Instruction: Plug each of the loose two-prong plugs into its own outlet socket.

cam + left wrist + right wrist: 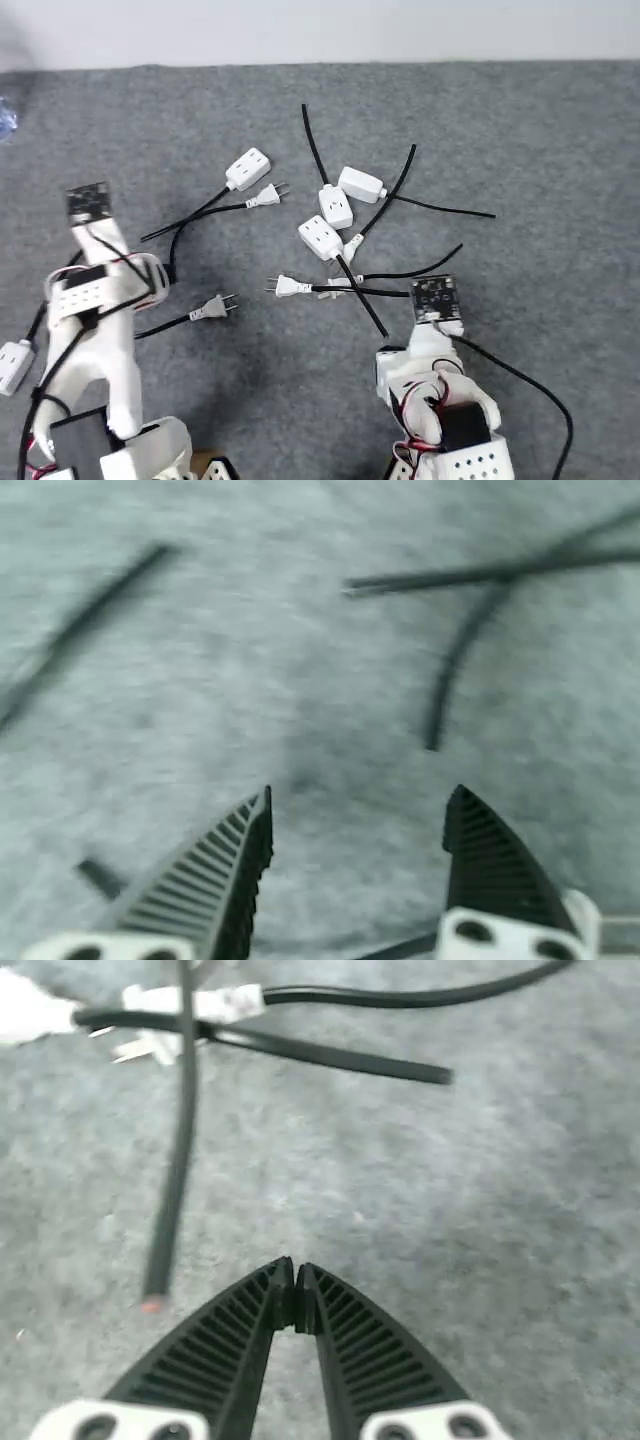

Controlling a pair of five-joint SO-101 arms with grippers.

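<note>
White two-prong plugs on black cords (400, 185), three counted with certainty. The far plug (266, 196) lies just beside a white block-shaped outlet socket (248, 167). The near-left plug (212, 308) and the centre plug (288, 287) lie loose near the bench's middle. Three more white sockets (336, 207) cluster among crossing cords toward the far edge, and a fifth socket (12, 365) lies at the left edge. Left gripper (360, 800): jaws spread above the surface. Right gripper (295, 1265): jaws pressed together, tip to tip. Bench (520, 130): grey felt-like covering, with a pale wall (320, 30) beyond the far edge.
</note>
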